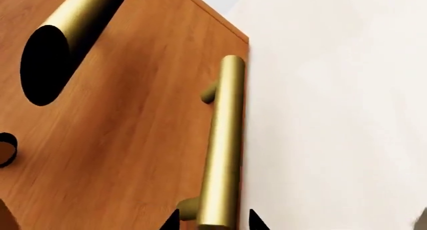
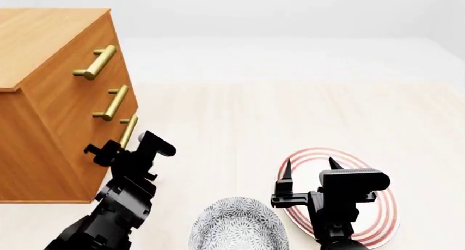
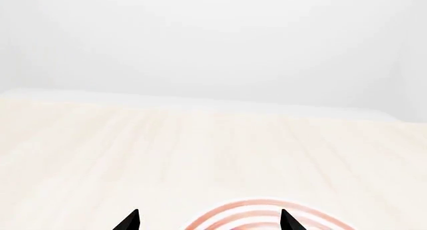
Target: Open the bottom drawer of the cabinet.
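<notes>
The cabinet (image 2: 58, 97) stands at the left, with three brass handles on its front. The bottom drawer (image 2: 78, 164) looks shut; its handle (image 2: 128, 131) is the lowest. My left gripper (image 2: 116, 150) is at this handle. In the left wrist view the bottom drawer's front (image 1: 133, 140) fills the left part of the frame, and its brass bar handle (image 1: 223, 140) lies between the spread fingertips of my left gripper (image 1: 213, 221), with small gaps either side. My right gripper (image 2: 310, 170) is open and empty above the plate; it also shows in the right wrist view (image 3: 208, 222).
A white plate with red rings (image 2: 379, 212) lies under my right gripper and shows in the right wrist view (image 3: 267, 212). A grey patterned bowl (image 2: 236, 227) sits at the front centre. The middle drawer's handle (image 1: 80, 19) is close by the left gripper. The pale table (image 2: 291, 114) stretches to the right.
</notes>
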{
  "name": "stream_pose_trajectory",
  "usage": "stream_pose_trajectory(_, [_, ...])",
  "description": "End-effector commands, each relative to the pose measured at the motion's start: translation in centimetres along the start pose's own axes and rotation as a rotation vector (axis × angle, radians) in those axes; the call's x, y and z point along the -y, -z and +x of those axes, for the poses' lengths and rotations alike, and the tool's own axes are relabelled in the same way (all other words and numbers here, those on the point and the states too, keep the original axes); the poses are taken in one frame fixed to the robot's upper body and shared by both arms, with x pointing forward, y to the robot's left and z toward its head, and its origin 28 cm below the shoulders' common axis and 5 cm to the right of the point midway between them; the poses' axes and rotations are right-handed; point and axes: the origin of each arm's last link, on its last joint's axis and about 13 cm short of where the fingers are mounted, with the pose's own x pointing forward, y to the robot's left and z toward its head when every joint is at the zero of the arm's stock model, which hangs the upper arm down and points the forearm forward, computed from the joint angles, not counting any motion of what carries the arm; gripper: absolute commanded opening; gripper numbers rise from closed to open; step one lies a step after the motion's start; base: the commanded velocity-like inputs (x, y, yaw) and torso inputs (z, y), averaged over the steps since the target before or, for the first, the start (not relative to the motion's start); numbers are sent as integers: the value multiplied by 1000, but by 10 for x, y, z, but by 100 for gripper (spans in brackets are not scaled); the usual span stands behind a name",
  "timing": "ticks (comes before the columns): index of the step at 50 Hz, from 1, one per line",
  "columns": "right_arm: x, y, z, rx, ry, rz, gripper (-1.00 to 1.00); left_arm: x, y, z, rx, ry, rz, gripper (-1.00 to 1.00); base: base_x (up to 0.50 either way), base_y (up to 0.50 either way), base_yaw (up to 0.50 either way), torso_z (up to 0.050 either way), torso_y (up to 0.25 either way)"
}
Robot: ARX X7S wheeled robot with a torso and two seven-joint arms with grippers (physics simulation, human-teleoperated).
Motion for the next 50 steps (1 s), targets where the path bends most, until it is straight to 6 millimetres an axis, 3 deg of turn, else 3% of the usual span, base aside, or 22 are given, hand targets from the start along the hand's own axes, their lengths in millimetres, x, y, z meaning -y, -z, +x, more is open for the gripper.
stream_pose_trajectory(1, [0, 1, 0, 0, -1, 1, 100, -3, 7, 2, -16, -21, 38, -100, 0, 0, 0, 0, 0])
stream_pose_trajectory(12, [-1, 2, 0, -2, -3, 0, 100, -3, 6, 2, -6, -26, 51, -100, 0, 0, 0, 0, 0])
stream_pose_trajectory(33, [0, -1, 0, 5, 0, -5, 100, 12, -29, -11, 90, 7, 106, -100, 0, 0, -1, 0, 0])
stream_pose_trajectory(50, [1, 0, -1, 5, 6, 0, 100, 21, -42, -36, 106, 35, 175, -100, 1, 0, -2, 0, 0])
